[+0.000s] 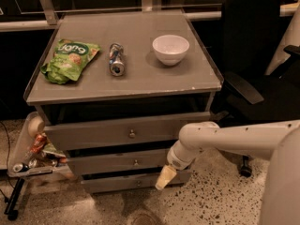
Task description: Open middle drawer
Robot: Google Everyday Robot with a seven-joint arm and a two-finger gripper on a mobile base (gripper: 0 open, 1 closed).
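The middle drawer (103, 163) is a grey flat front panel with a small round metal knob (136, 162) at its centre, between a taller drawer (93, 134) above and a shorter drawer (117, 183) below. It stands about flush with the other fronts. My gripper (164, 177), with a cream-coloured tip, hangs from the white arm (225, 137) that comes in from the right. It is in front of the cabinet's lower right part, to the right of the knob and slightly below it, level with the gap under the middle drawer.
On the cabinet top (140, 86) lie a green snack bag (68, 60), a can on its side (116, 59) and a white bowl (170, 48). A black office chair (255, 64) stands to the right. A tray with cans and clutter (33, 153) sits at the left. The floor is speckled.
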